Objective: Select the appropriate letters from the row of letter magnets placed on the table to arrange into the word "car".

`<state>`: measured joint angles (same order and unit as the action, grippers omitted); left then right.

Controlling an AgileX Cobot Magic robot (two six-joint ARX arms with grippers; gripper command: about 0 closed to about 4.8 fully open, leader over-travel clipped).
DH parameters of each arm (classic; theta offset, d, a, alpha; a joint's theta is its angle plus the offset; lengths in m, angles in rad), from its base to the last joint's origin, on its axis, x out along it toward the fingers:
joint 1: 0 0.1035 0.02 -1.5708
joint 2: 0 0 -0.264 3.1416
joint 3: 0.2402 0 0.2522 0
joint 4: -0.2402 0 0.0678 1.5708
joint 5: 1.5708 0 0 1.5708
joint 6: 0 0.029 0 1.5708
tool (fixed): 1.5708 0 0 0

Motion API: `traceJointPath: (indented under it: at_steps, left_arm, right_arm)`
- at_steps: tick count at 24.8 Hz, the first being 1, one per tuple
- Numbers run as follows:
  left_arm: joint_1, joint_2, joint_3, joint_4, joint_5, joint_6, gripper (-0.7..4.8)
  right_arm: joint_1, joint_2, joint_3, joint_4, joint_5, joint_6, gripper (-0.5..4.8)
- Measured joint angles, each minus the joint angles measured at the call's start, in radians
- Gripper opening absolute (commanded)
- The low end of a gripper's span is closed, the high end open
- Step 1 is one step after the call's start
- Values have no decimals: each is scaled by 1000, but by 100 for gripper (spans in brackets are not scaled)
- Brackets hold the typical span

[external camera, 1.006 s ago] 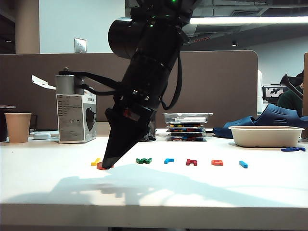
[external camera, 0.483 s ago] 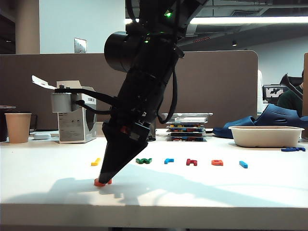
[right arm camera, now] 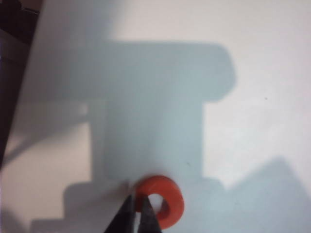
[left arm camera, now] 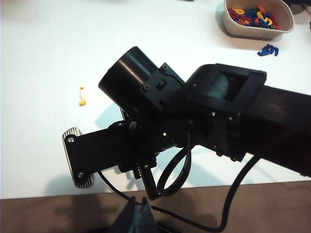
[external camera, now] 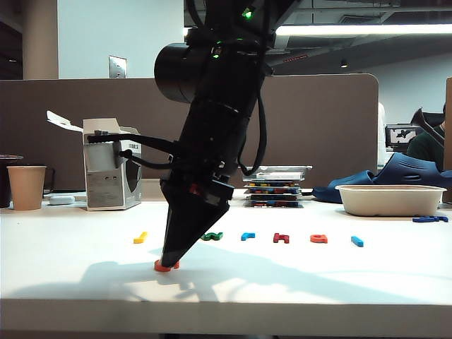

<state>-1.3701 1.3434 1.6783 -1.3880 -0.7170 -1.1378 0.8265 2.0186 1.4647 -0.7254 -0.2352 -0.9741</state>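
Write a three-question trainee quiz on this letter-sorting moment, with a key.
1. True or false: the right gripper is shut on the orange c.
2. Which letter lies leftmost in the back row? A yellow letter B green letter C dark red letter
3. Fill in: the orange c sits ____ the row, toward the table front edge.

Key: 1 true. 2 A. 3 in front of.
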Motion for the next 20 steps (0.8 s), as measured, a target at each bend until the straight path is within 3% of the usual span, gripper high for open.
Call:
traceJointPath:
  at_steps: [8,11,20]
  left_arm:
    - [0,0,0,0,0,0,-6]
    - [0,0,0,0,0,0,-5]
    - [0,0,0,0,0,0,-6]
  right_arm:
    - [46,-10,-1,-36,10,-90,-6]
    - [57,-10,-2,-56,73,-156,-6]
    - [55,-10,-3,-51,85,-153,-6]
